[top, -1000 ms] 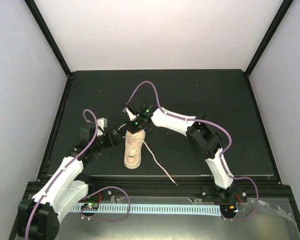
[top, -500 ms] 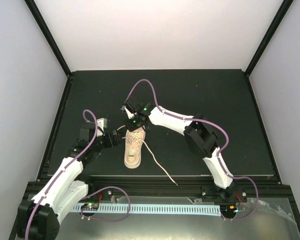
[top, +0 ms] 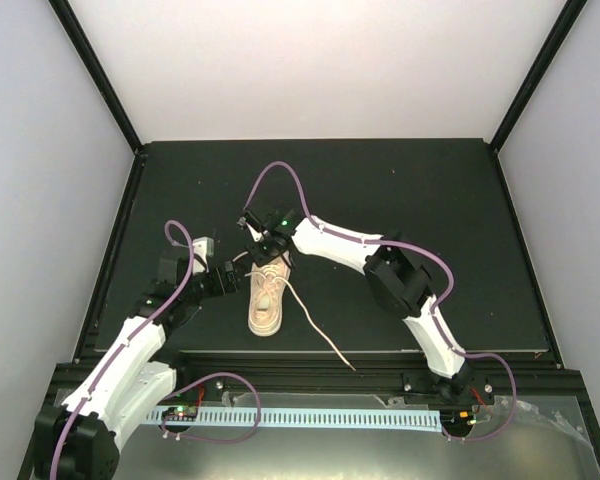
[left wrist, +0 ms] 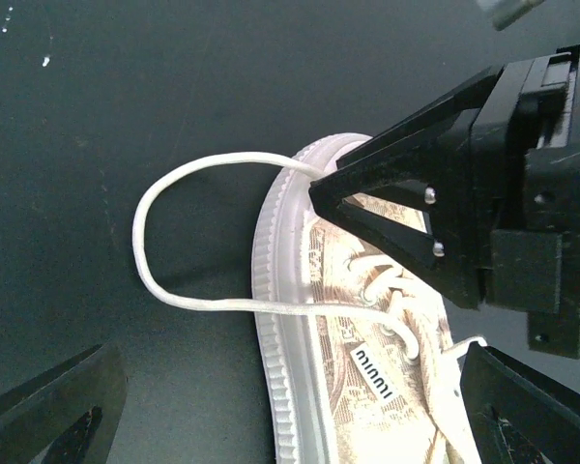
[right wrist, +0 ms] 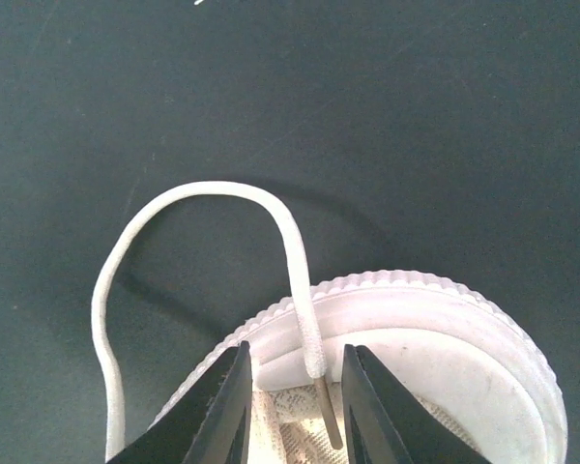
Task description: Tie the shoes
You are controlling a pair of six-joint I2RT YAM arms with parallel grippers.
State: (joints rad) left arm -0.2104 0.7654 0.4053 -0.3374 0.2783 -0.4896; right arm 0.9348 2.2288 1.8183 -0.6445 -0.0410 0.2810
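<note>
Right gripper [right wrist: 293, 411] had its jaws a little apart, with the lace end [right wrist: 312, 350] poking in between them, right above the far end of the beige sneaker [top: 265, 305]. Left gripper [left wrist: 290, 416] was spread wide at the sneaker's left side. All on the black table [top: 430, 200].

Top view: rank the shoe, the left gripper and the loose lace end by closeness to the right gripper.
1. shoe: its far end sits right under the right gripper.
2. left gripper: beside the shoe's left edge.
3. loose lace end: by the table near edge, rightward.
</note>
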